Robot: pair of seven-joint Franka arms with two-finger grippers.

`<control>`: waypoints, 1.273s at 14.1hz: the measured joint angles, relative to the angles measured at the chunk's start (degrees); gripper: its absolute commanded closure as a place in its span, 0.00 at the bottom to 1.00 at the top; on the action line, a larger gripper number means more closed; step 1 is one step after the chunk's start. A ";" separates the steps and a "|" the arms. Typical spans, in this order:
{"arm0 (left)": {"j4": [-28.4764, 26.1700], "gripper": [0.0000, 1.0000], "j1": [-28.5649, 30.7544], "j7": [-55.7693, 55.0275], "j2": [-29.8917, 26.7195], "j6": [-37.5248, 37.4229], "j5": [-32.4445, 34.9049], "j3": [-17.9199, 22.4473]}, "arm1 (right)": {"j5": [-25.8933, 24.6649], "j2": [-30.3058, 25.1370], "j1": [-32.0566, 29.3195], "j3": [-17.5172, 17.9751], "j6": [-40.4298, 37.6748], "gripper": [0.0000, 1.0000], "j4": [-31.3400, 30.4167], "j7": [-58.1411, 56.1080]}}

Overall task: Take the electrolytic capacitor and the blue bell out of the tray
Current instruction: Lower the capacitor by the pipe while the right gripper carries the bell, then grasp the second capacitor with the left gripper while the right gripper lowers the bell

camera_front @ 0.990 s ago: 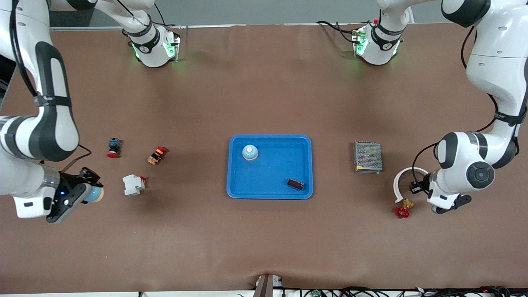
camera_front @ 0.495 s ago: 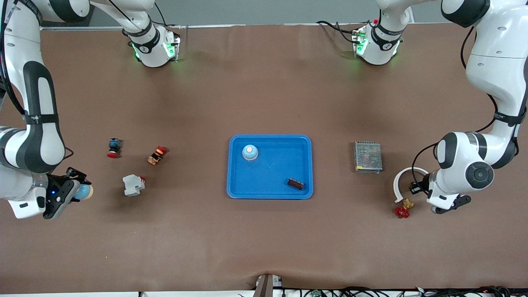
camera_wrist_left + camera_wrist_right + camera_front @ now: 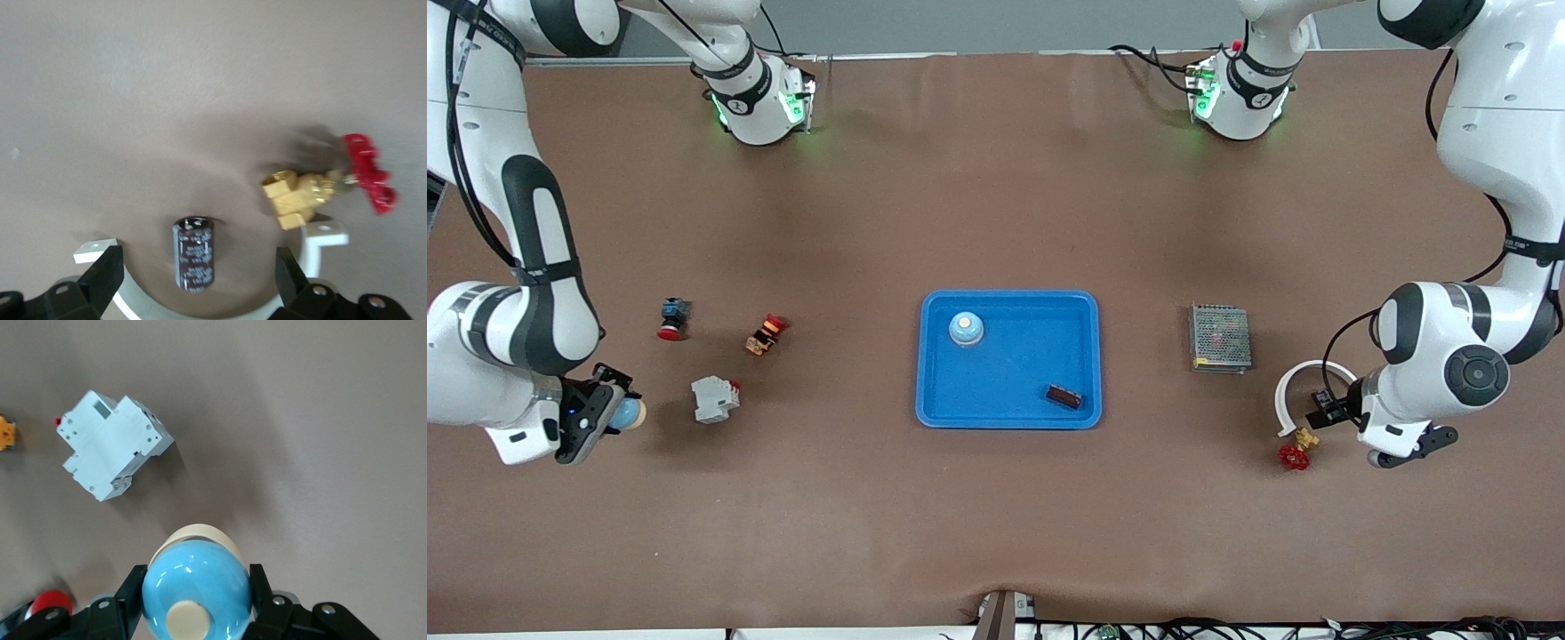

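Note wide-open, empty fingers on left gripper (image 3: 197, 280), straddling electrolytic capacitor (image 3: 194, 252) lying on the table beside white ring (image 3: 320, 235) and brass valve (image 3: 300, 197), out of tray (image 3: 934, 418). Note right gripper (image 3: 195, 593) clamped on blue bell (image 3: 197, 587) near white breaker (image 3: 113, 447); release pending. Judge remaining work: second bell (image 3: 966, 328) and dark cylinder (image 3: 1064, 396) lying in tray.

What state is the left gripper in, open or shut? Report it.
Open: the left gripper has its fingers spread wide, and the capacitor lies on the table between them, touching neither.
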 measured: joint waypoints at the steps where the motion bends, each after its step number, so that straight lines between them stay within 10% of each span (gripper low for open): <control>1: 0.51 0.00 -0.26 -1.08 -0.58 -0.91 0.00 -0.64 | 0.00 0.05 0.00 0.01 1.53 0.54 -1.40 -0.11; 9: 1.26 0.00 -2.23 -22.03 -1.95 -1.85 0.00 -9.66 | 0.00 0.07 0.00 0.09 7.76 0.54 -6.56 -0.43; 18: 8.44 0.00 -16.33 -45.46 1.05 -1.29 0.00 -10.10 | 0.00 0.06 0.00 0.24 13.00 0.54 -9.86 -0.85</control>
